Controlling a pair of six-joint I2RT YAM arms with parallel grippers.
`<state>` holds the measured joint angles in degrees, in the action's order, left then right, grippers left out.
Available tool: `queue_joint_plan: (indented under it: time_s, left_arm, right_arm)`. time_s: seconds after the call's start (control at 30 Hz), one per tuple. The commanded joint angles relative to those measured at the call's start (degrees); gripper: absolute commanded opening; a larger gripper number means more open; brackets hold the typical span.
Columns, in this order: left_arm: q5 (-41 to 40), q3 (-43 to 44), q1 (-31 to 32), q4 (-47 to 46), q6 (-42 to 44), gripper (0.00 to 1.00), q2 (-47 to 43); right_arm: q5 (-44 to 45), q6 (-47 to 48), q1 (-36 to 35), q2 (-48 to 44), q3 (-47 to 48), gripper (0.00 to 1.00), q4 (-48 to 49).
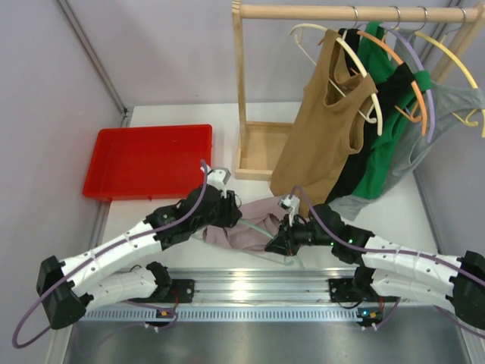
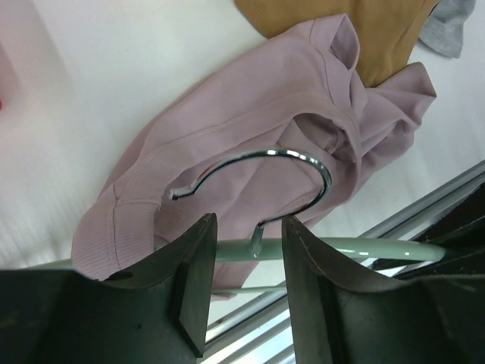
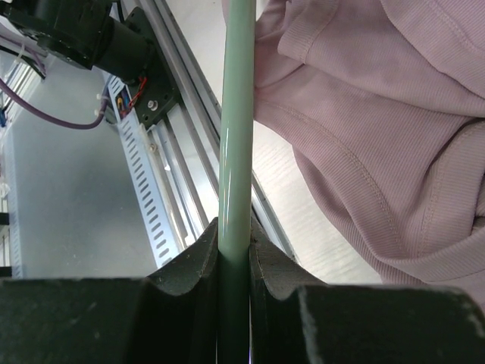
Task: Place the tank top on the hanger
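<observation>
The pale mauve tank top (image 1: 239,236) lies crumpled on the white table between my two grippers. It also shows in the left wrist view (image 2: 250,114) and the right wrist view (image 3: 379,114). The mint-green hanger (image 1: 263,221) lies over it. My right gripper (image 1: 284,236) is shut on the hanger's bar (image 3: 236,136), its jaws (image 3: 235,236) pressed against the bar on both sides. My left gripper (image 1: 224,209) is open, its fingers (image 2: 248,231) apart on either side of the base of the silver hook (image 2: 303,163), with the green bar (image 2: 341,249) crossing between them.
A red tray (image 1: 148,161) sits at the back left. A wooden rack (image 1: 244,98) at the back right holds a tan tank top (image 1: 326,129), green (image 1: 383,152) and grey (image 1: 447,106) garments, and cream, orange and purple hangers. An aluminium rail (image 1: 250,287) runs along the near edge.
</observation>
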<state>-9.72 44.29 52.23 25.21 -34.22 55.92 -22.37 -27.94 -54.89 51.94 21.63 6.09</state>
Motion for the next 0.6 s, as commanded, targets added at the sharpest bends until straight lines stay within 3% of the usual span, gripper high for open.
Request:
queue_joint_plan:
  time_s: [0.0, 0.43, 0.53, 0.57]
  left_arm:
    - [-0.7, -1.0, 0.2, -9.6, 1.3, 0.45, 0.3]
    - [-0.4, -5.7, 0.2, -13.6, 0.8, 0.45, 0.8]
    - [-0.6, -6.2, 0.2, -13.7, 0.9, 0.33, 0.2]
    - [-0.7, -6.4, 0.2, -13.6, 0.9, 0.20, 0.1]
  right_arm:
    - [0.4, 1.8, -1.3, 0.3, 1.7, 0.00, 4.2]
    - [3.7, 2.4, -3.5, 2.6, 3.5, 0.00, 3.1]
    - [4.3, 2.5, -4.1, 3.4, 4.1, 0.00, 2.7]
    - [4.8, 2.7, -4.3, 3.8, 4.6, 0.00, 2.1]
